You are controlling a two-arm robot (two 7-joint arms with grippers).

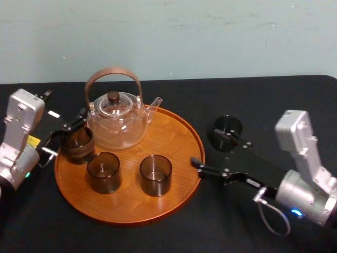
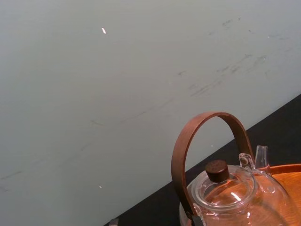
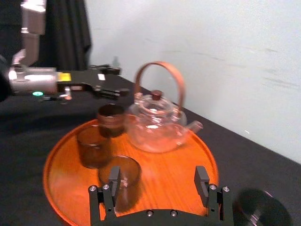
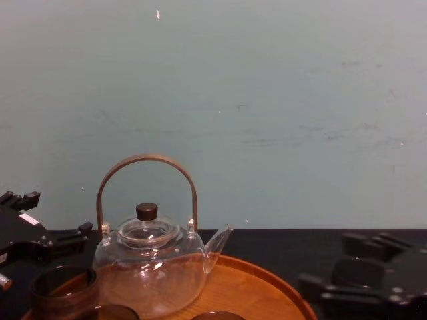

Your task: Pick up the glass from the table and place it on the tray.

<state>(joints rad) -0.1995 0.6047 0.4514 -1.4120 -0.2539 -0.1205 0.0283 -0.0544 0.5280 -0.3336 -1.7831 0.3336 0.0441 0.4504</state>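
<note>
A dark glass stands on the black table just right of the round wooden tray. My right gripper is open beside it: its far finger lies across the glass and its near finger reaches the tray's rim. In the right wrist view the right gripper spans bare tray, with that glass outside its fingers. Three more dark glasses stand on the tray: left, front left and front middle. My left gripper is open, just above the left glass.
A clear glass teapot with a brown hoop handle stands at the back of the tray, close to the left glass. A pale wall runs behind the table. Bare black tabletop lies to the right of and in front of the tray.
</note>
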